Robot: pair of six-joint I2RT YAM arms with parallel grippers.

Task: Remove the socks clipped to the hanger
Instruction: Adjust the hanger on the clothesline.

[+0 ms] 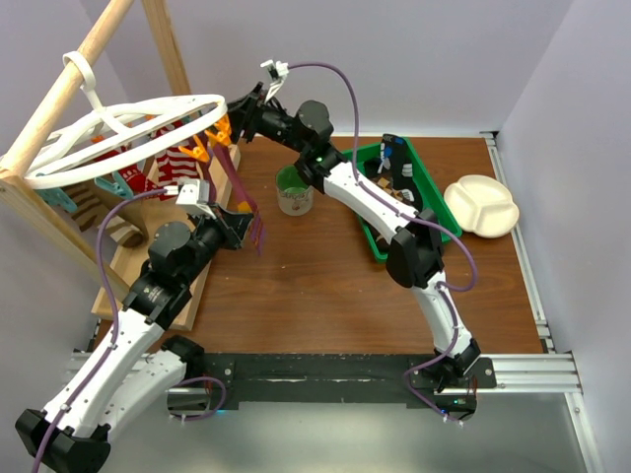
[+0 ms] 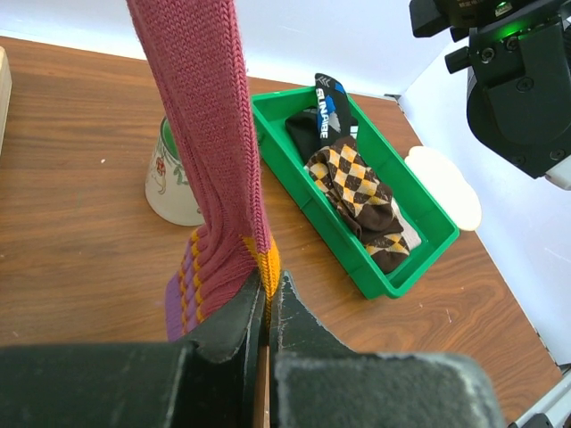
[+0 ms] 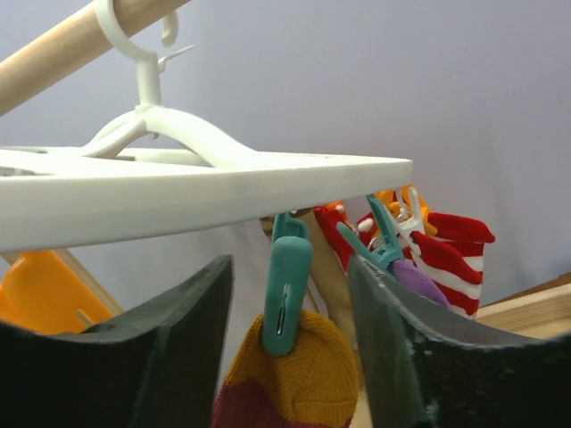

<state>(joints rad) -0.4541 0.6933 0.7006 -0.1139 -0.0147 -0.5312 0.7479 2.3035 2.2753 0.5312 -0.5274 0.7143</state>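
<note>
The white oval hanger [image 1: 128, 138] [image 3: 178, 183] hangs from a wooden pole by its hook. A maroon sock [image 1: 235, 187] [image 2: 201, 134] with a yellow toe [image 3: 299, 379] hangs from a teal clip [image 3: 287, 285] on the hanger's rim. My right gripper [image 1: 233, 122] [image 3: 290, 267] is open, one jaw on each side of that clip, neither touching it. My left gripper [image 1: 254, 229] [image 2: 266, 290] is shut on the sock's lower end at its yellow patch. A red-and-white striped sock [image 3: 446, 254] and a purple sock [image 3: 415, 281] stay clipped behind.
A green bin [image 1: 426, 177] [image 2: 294, 169] at the right holds a checkered sock [image 2: 357, 187] and a black sock [image 2: 308, 134]. A cup [image 1: 294, 192] [image 2: 169, 183] stands beside it, a white plate [image 1: 481, 205] farther right. The wooden pole frame [image 1: 89, 59] stands at the left.
</note>
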